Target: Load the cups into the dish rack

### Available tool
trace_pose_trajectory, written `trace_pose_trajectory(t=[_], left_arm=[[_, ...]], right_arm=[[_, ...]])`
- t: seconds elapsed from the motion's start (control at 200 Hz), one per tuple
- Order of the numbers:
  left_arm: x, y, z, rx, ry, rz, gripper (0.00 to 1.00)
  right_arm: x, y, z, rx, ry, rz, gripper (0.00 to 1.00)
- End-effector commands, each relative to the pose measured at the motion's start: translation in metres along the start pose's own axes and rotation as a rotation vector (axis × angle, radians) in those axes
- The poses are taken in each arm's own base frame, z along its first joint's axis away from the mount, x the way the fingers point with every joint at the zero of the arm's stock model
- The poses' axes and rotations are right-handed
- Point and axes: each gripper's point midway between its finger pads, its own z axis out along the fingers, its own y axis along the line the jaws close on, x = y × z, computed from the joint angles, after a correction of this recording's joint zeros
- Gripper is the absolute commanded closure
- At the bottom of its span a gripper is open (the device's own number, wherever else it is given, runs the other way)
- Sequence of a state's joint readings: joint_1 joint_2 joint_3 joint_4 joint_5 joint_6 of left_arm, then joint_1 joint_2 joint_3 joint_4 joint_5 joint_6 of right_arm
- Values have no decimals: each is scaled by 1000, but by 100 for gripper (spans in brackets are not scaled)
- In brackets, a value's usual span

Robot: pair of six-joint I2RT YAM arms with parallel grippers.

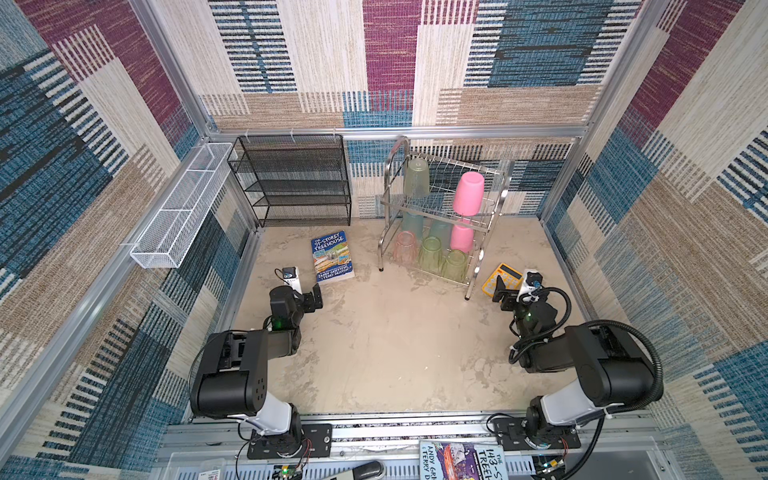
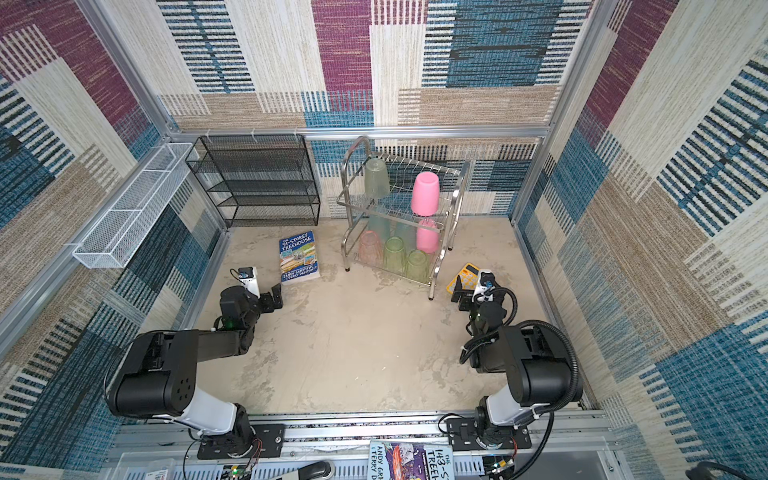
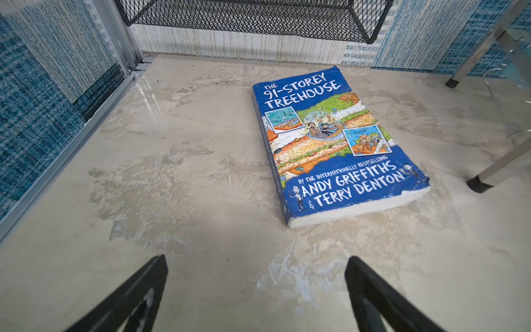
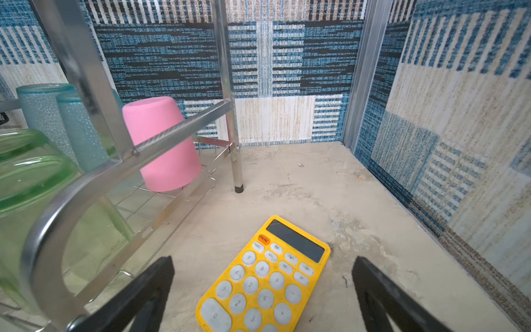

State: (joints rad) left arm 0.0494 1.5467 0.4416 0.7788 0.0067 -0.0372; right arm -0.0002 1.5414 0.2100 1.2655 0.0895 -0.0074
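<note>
- Near me, my left claw (image 3: 257, 258) and right claw (image 4: 264, 258) are both open wide, holding nothing, low over the desk (image 1: 395, 340).
- Farther right, the dish rack (image 4: 184, 126) has all eight cups (image 1: 431, 254) upside down in it.
- Bottom shelf: six cups, like the salmon cup (image 1: 405, 248) and a teal cup (image 4: 40, 115).
- Top shelf: a yellow-green cup (image 1: 417, 178) and a pink cup (image 1: 468, 193).
- I think they are light, hard, slippery plastic; I'd pinch one across its round side.
- Far left, the black mesh shelf (image 1: 291, 178) looks empty.

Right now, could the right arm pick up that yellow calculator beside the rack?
Probably yes. The right gripper is open and the calculator lies flat just ahead of it, with nothing between. The dish rack stands off to one side, clear of that path.
</note>
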Motion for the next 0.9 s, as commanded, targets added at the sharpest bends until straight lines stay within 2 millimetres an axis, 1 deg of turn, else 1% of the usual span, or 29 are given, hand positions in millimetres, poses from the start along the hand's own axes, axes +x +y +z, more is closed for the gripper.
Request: trace_pose_trajectory(t=[0.0, 0.681, 0.796, 0.896], left_arm=[[-4, -2, -1, 8, -19, 28, 1], [-4, -5, -1, 26, -20, 36, 1], [-5, -5, -2, 25, -21, 36, 0], [-4, -6, -1, 27, -21, 36, 1]], right_arm=[[-6, 6, -2, -34, -26, 4, 0], [-7, 8, -1, -45, -26, -1, 0], [-4, 11, 3, -64, -10, -6, 0], [-5, 11, 2, -65, -12, -5, 0]])
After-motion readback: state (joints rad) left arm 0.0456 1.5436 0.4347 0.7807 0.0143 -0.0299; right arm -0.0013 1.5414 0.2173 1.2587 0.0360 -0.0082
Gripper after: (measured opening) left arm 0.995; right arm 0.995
